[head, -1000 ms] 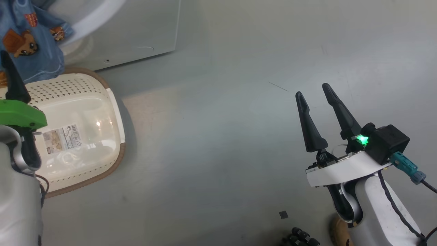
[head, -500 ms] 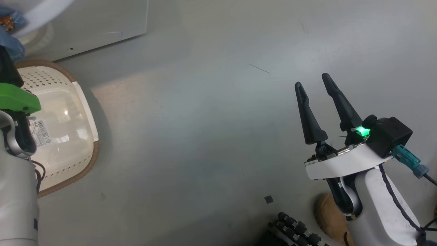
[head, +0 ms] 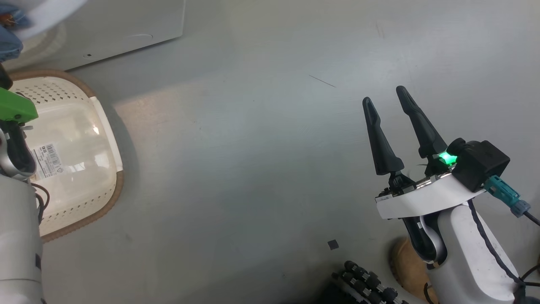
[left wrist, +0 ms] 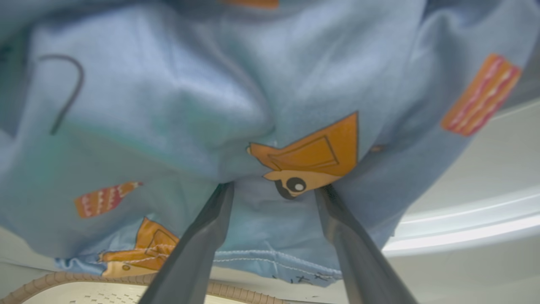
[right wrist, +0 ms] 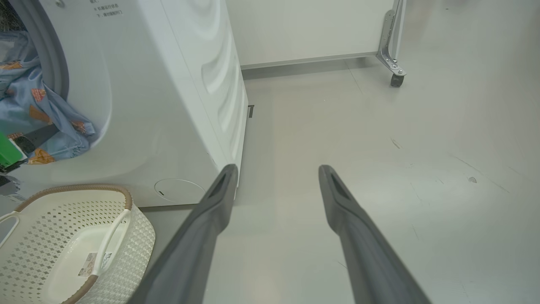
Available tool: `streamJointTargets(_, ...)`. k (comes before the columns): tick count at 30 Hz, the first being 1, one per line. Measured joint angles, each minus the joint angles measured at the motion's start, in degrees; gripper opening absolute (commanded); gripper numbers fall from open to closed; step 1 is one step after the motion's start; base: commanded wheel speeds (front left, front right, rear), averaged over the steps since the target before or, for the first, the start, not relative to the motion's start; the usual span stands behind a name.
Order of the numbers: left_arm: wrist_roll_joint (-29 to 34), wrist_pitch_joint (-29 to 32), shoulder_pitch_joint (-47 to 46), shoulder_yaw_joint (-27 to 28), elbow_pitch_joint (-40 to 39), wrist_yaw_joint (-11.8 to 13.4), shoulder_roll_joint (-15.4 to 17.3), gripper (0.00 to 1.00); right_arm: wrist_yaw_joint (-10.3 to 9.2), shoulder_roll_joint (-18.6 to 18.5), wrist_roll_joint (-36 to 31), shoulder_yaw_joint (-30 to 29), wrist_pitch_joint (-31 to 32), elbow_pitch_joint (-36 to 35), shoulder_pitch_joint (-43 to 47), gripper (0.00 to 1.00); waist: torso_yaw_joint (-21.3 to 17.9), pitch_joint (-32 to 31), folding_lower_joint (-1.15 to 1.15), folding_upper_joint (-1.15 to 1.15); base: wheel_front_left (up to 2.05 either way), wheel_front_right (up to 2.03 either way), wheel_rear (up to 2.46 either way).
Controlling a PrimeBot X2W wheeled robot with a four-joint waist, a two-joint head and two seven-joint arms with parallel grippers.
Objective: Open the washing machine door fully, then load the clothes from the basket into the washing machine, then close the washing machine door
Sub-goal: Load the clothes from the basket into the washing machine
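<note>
at the mouth of the washing machine (right wrist: pixel 139 105), the clothes (left wrist: pixel 168 105) hang ahead of the left gripper (left wrist: pixel 275 186), just beyond its spread fingers, the spread right gripper (head: pixel 383 94) well apart.

Blue cartoon-print clothes (right wrist: pixel 25 105) hang from white washing machine (right wrist: pixel 177 97) opening; cream basket (right wrist: pixel 135 249) upright just below.

Open floor (right wrist: pixel 379 147) beside the washing machine (right wrist: pixel 168 84); clothes (right wrist: pixel 38 114) across its mouth, perhaps in the way.
</note>
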Motion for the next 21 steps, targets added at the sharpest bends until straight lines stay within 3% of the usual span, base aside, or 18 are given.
streamJointTargets(2,0.4,-0.1,-0.3,-0.1,0.4,0.5,0.0,0.59,0.00,0.1,0.0,0.0,0.0,0.0,0.0,1.00,0.1,0.1,0.00,0.00,0.00,0.00,0.00)
streamJointTargets(4,0.4,-0.5,-0.5,-0.1,0.5,0.5,-0.3,0.31,0.00,0.1,0.0,0.0,0.0,0.1,-0.1,1.00,0.2,0.1,0.00,0.00,0.00,0.00,0.00)
streamJointTargets(6,0.4,-0.5,-0.8,0.0,0.7,0.9,-0.7,0.21,0.00,0.1,0.0,0.0,0.0,0.1,-0.2,1.00,0.3,0.2,0.00,0.00,0.00,0.00,0.00)
streamJointTargets(8,0.4,-0.9,-1.0,-0.1,0.9,1.0,-1.1,0.00,0.00,0.1,0.0,0.0,0.0,0.1,-0.3,1.00,0.4,0.2,0.00,0.00,0.00,0.00,0.00)
streamJointTargets(14,0.4,-1.0,-1.1,0.0,1.0,1.1,-1.6,0.00,0.00,0.1,0.0,-0.1,0.0,0.2,-0.5,1.00,0.9,0.2,0.00,0.00,0.00,0.00,0.00)
streamJointTargets(21,0.2,-1.5,-1.0,0.3,1.1,1.4,-4.6,0.00,0.00,-0.2,0.0,-1.3,0.0,0.3,-0.9,1.00,2.2,0.0,0.00,0.00,0.00,0.00,0.00)
